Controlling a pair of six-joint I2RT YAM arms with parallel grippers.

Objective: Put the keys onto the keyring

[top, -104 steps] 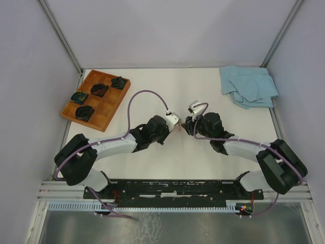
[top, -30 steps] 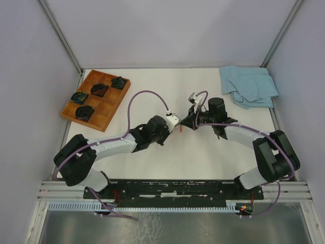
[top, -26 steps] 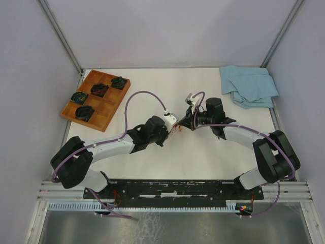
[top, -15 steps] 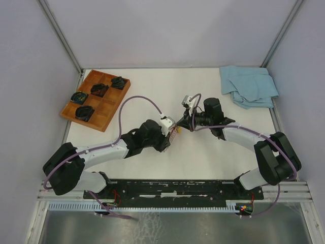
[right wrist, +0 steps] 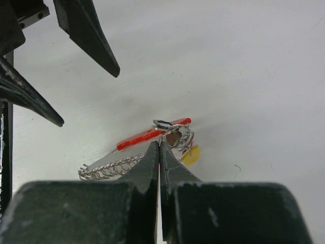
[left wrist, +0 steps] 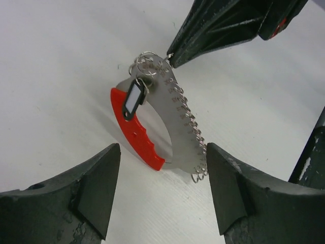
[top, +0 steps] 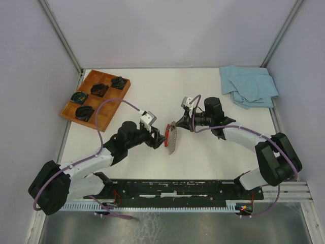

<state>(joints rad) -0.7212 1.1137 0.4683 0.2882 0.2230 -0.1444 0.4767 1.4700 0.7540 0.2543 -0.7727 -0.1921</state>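
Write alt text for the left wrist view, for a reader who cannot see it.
The right gripper, shut, pinches the keyring near the top of the picture, and its red strap, oval tag and silver chain trail down toward the white table. The left gripper is open in the foreground, its two dark fingers clear of the keyring.

Item 1, left gripper: raised a little and still near the right gripper; jaws now spread.
Item 2, left arm: swung lower and leftward, with its purple cable flattened.
Item 3, right gripper: shifted slightly left.
Item 4, keyring: formerly hidden between the 2 grippers, now exposed, with red strap and beaded chain showing.
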